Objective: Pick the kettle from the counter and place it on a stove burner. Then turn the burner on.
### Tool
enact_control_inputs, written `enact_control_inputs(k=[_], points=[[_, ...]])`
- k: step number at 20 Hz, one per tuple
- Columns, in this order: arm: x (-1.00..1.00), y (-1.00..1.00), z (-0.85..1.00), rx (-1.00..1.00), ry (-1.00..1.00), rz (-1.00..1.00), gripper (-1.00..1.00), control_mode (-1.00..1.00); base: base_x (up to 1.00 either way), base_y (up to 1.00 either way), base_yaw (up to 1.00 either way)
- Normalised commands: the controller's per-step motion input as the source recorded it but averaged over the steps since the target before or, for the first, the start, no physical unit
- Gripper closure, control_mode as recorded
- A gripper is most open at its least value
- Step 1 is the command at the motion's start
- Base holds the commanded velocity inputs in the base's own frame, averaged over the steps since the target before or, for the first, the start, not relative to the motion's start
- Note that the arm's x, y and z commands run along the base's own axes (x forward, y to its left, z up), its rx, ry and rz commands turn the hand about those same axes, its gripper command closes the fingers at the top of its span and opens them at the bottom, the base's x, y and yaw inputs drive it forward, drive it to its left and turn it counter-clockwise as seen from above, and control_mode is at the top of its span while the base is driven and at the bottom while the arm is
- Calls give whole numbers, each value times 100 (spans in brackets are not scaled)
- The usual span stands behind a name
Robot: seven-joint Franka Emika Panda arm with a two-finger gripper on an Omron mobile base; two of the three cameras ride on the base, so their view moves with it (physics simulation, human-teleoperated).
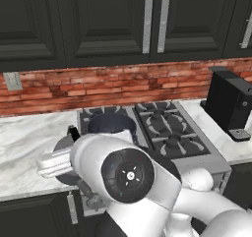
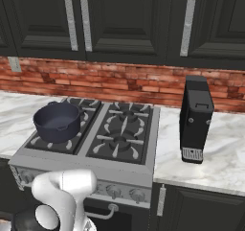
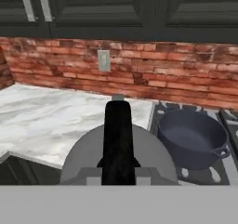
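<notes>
Claw (image 3: 118, 179) clamped on the kettle (image 3: 83, 155) handle in the hand view (left base view: arm hides it).

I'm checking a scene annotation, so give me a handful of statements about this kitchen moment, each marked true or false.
1. The dark-blue pot sits on the stove. True.
2. The kettle is on the front right burner. False: the hand view shows it left of the stove, over the counter.
3. The coffee machine stands on the counter right of the stove. True.
4. The fingers are wide open and empty. False: they are closed on the kettle's black handle.
5. The backsplash is white tile. False: it is red brick.
</notes>
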Motion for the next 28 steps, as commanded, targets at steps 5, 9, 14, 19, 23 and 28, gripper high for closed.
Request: enact_control_inputs(k=[5,9,14,19,23,28], points=[[-23,-100,59,35,22,-4,100,-100,0,0,0],[-6,-100,84,36,32,-6,100,-100,0,0,0],[-8,-100,91,36,37,-10,100,-100,0,0,0],[-22,-96,33,14,25,-11,100,-100,0,0,0],[-3,-6,0,0,0,0,100,-100,0,0,0],[-10,-4,-10,-6,1,-17,100,-100,0,0,0]])
